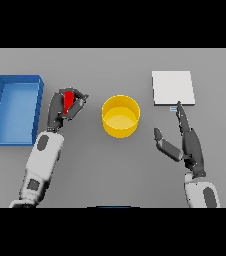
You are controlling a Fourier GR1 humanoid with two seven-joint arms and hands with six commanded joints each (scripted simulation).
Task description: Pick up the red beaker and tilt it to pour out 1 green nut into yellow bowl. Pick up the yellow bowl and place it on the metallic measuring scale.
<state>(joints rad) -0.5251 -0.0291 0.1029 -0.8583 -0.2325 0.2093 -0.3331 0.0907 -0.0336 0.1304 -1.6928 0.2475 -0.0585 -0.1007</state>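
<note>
The red beaker [68,101] is held in my left hand [65,110], whose fingers curl round it left of the yellow bowl [120,116]. Most of the beaker is hidden by the fingers, and no green nut shows. The bowl stands at the table's middle and looks empty. At the back right lies the metallic measuring scale [172,88], a pale square plate. My right hand [185,142] rests open just in front of the scale, its straight fingers pointing at the scale's near edge and its thumb spread toward the bowl.
A blue tray [14,109] stands at the left side of the table, close beside my left arm.
</note>
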